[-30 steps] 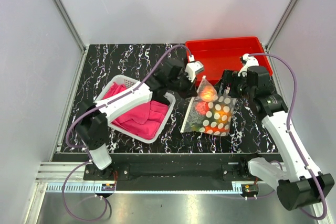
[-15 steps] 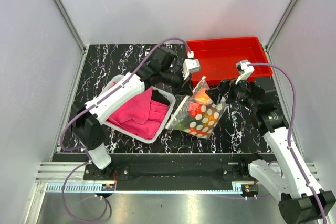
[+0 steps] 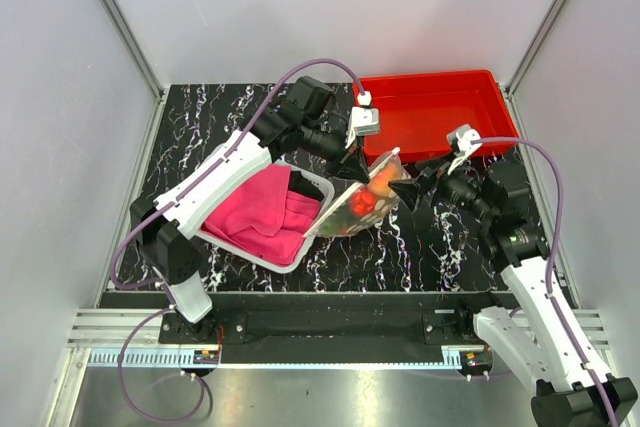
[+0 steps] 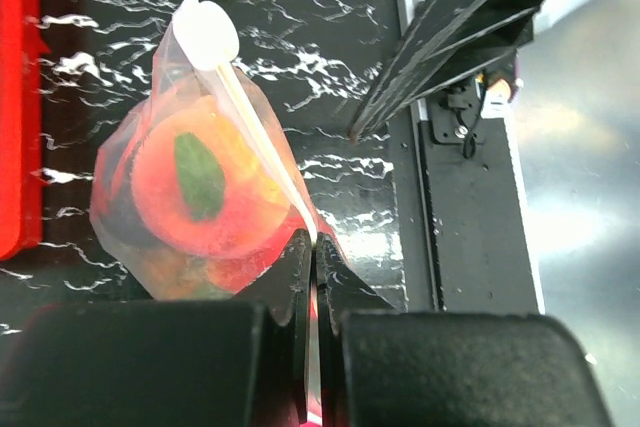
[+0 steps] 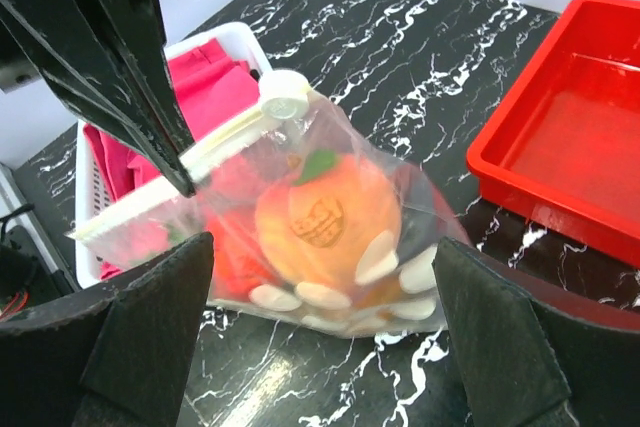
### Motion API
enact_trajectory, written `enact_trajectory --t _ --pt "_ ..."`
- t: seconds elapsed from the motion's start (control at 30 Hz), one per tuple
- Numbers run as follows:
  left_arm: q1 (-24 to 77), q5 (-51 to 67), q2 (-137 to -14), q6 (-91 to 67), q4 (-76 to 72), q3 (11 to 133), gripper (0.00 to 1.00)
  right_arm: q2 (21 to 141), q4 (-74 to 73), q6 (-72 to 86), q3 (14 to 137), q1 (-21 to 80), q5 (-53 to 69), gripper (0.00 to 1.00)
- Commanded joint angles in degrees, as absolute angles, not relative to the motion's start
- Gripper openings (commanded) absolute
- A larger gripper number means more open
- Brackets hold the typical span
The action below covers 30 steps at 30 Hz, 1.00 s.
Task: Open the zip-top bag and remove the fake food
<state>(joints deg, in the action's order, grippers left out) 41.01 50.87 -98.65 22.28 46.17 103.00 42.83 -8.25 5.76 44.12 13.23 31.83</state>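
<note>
Robot lab test cell: plain white panel walls (image 3: 60,97) in aluminium framing (image 3: 118,22), black marble-print tabletop (image 3: 215,117), two robot arms (image 3: 220,177) mounted on a black base bar (image 3: 330,325) at frame bottom, purple cables (image 3: 325,64) looping off them.

Red tray (image 3: 430,112), white basket (image 3: 250,252), pink cloth (image 3: 255,212)

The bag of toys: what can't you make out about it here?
- Right wrist view: the pieces in the zip-top bag behind the peach fruit, hidden by it.
- Left wrist view: the bag's pinched edge, covered by the left gripper.
- Top view: whether the bag is open, too small.
</note>
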Motion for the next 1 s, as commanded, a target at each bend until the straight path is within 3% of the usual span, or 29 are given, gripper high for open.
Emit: enact_trajectory --t 0.0,0.33,0.4,0.47,0.5,0.57,0.67,0.8,0.93,0.97 --pt "40.7 57.3 -97.3 24.8 46.4 104.6 0.0 41.1 1.7 4.1 40.7 13.3 35.0 0.98" --pt "40.8 60.1 -96.6 26.6 49.1 102.0 0.0 44.7 5.7 4.8 40.6 13.4 43.5 0.98" --pt "40.8 60.1 -96.5 27.1 49.7 102.1 0.0 46.8 5.4 4.7 41.5 13.4 46.1 0.92" --pt "40.8 60.5 -96.2 27.2 49.9 102.1 0.0 47.6 5.4 4.3 41.5 13.4 47.3 0.84" --pt "40.9 60.7 -96.2 27.2 50.0 102.2 0.0 48.4 5.9 4.4 41.0 13.4 48.6 0.68" --pt "40.9 60.8 -96.2 27.3 50.1 102.2 0.0 48.9 8.3 5.7 40.3 13.4 49.8 0.52" --pt "40.9 61.0 -96.3 28.1 51.1 102.0 0.0 48.2 12.6 8.2 38.4 13.4 51.0 0.39" --pt "40.9 59.7 -96.2 28.3 51.8 101.6 0.0 47.6 13.4 10.5 38.6 13.4 51.6 0.0" --pt "41.4 51.1 -95.9 21.1 47.3 102.0 0.26 45.8 11.1 12.2 39.3 13.4 51.3 0.0" --pt "42.5 48.7 -94.8 17.8 43.1 101.3 0.38 45.4 10.1 12.2 39.5 13.4 51.2 0.0"
